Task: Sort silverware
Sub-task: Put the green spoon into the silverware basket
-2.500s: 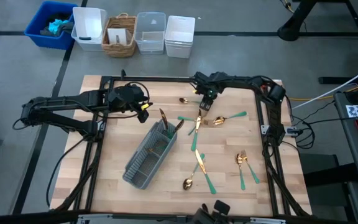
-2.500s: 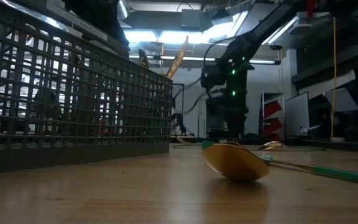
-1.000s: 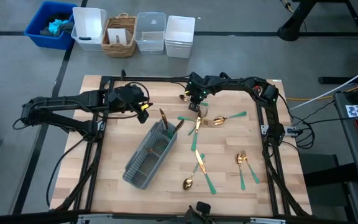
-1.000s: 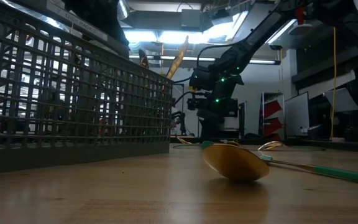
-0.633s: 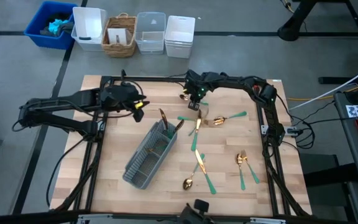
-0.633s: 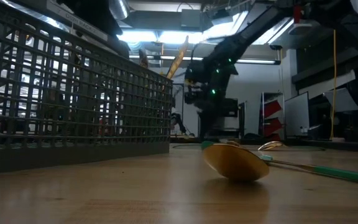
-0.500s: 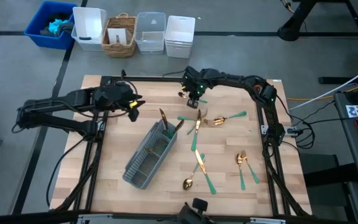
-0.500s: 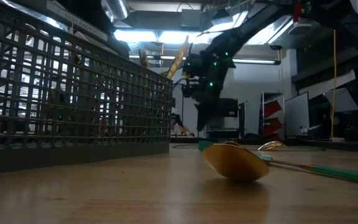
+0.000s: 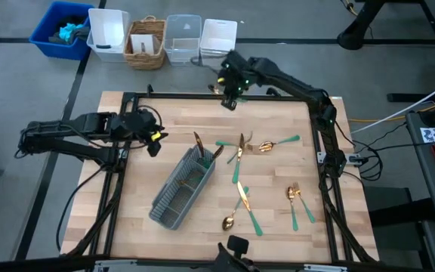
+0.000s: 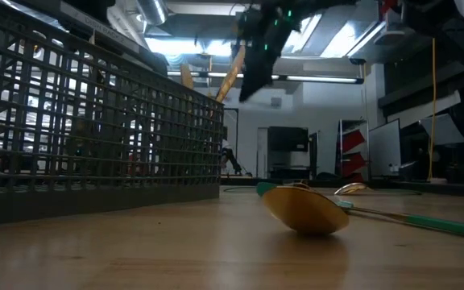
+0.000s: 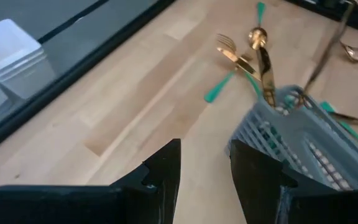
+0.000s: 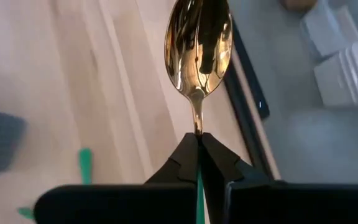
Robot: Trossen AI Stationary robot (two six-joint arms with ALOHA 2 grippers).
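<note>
Holding a gold spoon (image 12: 199, 37) by its green handle, my right gripper (image 12: 198, 144) hangs above the bench's (image 9: 165, 113) far edge; my left gripper (image 11: 204, 171), parted and empty, waits beside the mesh caddy (image 9: 181, 189).

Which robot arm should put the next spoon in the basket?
Probably the right: its gripper is already shut on a gold spoon, raised near the table's far edge. The left gripper is open and empty, beside the grey basket.
</note>
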